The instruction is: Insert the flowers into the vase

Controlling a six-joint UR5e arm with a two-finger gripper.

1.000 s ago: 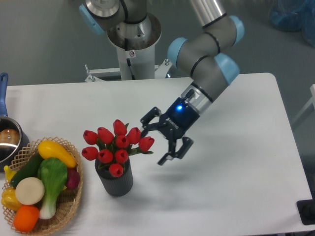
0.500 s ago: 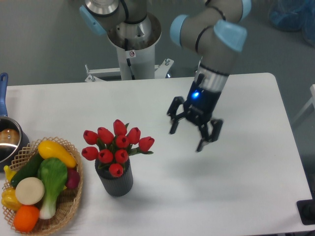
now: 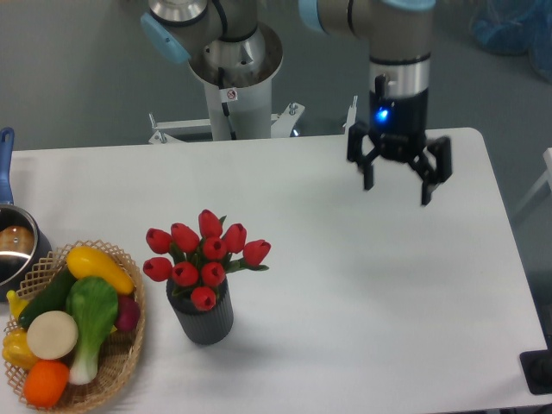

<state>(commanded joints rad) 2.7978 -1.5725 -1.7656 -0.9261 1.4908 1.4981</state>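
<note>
A broad white rectangular table with rounded corners is carrying everything here. Toward its front left, a small dark grey ribbed cylindrical vase is standing upright on the surface, holding a bunch of red tulip flowers in its mouth. Just left of it, near the table's left edge, a round woven wicker basket is sitting, filled with colourful toy vegetables and fruit. Behind the basket, at the left edge, a steel pot with a blue handle is resting, partly cut off by the frame.
</note>
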